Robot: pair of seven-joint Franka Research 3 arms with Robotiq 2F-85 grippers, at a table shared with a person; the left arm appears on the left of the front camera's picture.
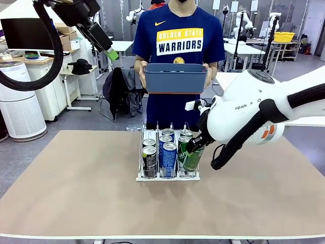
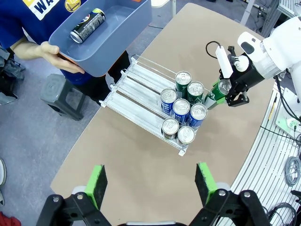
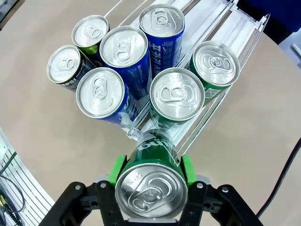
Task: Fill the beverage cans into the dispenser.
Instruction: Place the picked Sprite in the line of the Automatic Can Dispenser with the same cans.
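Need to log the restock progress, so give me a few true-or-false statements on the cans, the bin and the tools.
1. The right tool is shut on a green can. True.
2. The middle lane of the dispenser holds two blue cans. False: three blue cans stand in that lane.
3. The left tool grips a can. False: it is open and empty, well above the table.
4. The blue bin holds one black-and-yellow can lying on its side. True.
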